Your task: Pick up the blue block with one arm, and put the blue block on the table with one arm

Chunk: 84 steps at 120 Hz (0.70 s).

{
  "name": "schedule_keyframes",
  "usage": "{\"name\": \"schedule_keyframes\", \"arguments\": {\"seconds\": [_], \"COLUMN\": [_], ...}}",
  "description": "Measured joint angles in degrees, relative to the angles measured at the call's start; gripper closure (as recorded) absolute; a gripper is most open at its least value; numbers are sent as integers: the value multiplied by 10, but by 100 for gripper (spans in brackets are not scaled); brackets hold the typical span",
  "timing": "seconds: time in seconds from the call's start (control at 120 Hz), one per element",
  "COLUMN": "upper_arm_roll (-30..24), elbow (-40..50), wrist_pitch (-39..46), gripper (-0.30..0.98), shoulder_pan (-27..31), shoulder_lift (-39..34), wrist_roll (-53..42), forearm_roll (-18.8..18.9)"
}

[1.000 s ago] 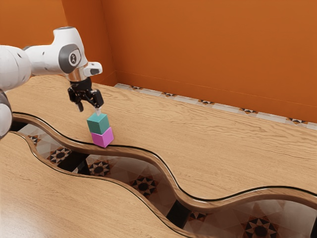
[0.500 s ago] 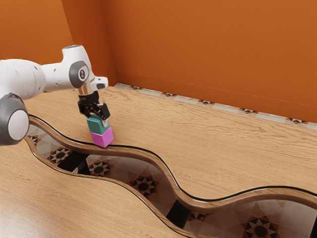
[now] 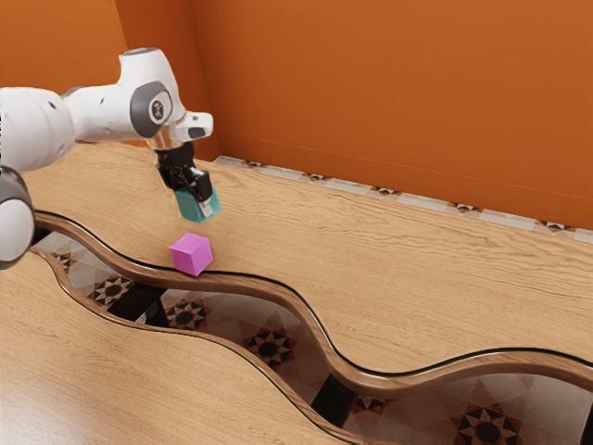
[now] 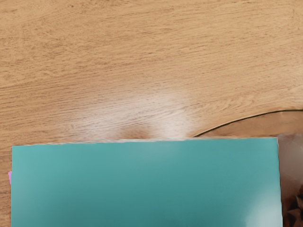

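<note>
Wooden table (image 3: 398,269) under 1 pink block (image 3: 191,255), the blue block (image 3: 190,210) tight in hand (image 3: 197,202) above.

Soft white glare on table (image 4: 161,111)

Gleaming white along the arm (image 3: 97,114), smooth and rounded! Ringed in grey around a white disc (image 3: 9,230) low down, then grey again on the wrist cap (image 3: 157,108), dark emblem and all! Coppery just below, then all knobbly black into the pincer (image 3: 197,203), pale at the tip!
</note>
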<state>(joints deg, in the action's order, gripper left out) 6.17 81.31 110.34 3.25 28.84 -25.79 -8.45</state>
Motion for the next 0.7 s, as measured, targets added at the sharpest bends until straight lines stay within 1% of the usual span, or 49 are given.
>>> {"name": "schedule_keyframes", "arguments": {"seconds": [0.1, 0.217, 0.3, 0.55, 0.583, 0.633, 0.7], "upper_arm_roll": [-1, -13, -20, -23, -23, -23, -27], "elbow": [-4, -25, -31, -32, -31, -17, 50], "wrist_pitch": [3, 21, 36, 60, 61, 57, 39], "gripper": [30, 30, 29, 11, 9, 7, 5], "shoulder_pan": [-31, -45, -47, -47, -48, -56, -62], "shoulder_lift": [22, 75, 97, 107, 100, 59, -54], "wrist_roll": [5, 10, 13, 18, 18, 19, 23], "forearm_roll": [0, -1, -2, -13, -13, -14, -14]}}
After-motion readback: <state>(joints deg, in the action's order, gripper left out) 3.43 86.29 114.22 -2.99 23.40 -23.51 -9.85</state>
